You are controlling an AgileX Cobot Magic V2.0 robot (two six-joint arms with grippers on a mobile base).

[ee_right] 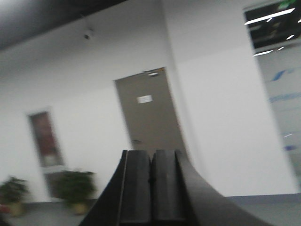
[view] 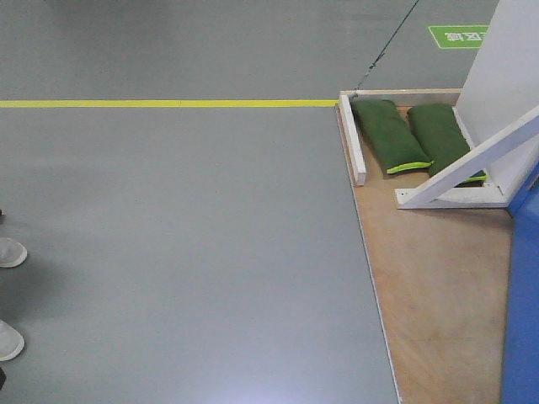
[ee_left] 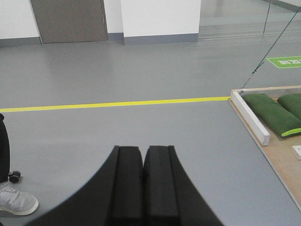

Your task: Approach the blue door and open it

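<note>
L claw (ee_left: 143,149) down-tilted, R claw (ee_right: 151,154) up-tilted

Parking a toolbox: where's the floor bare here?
The grey floor between the yellow line, the shoes and the wooden platform is bare. So is the platform's near strip beside the blue door. Its far corner is crowded with green sandbags and white braces.

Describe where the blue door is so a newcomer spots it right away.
Find the wooden platform right of the grey floor. Beside the white brace and green sandbags, the blue door fills the front view's lower right edge, the only blue surface there.
</note>
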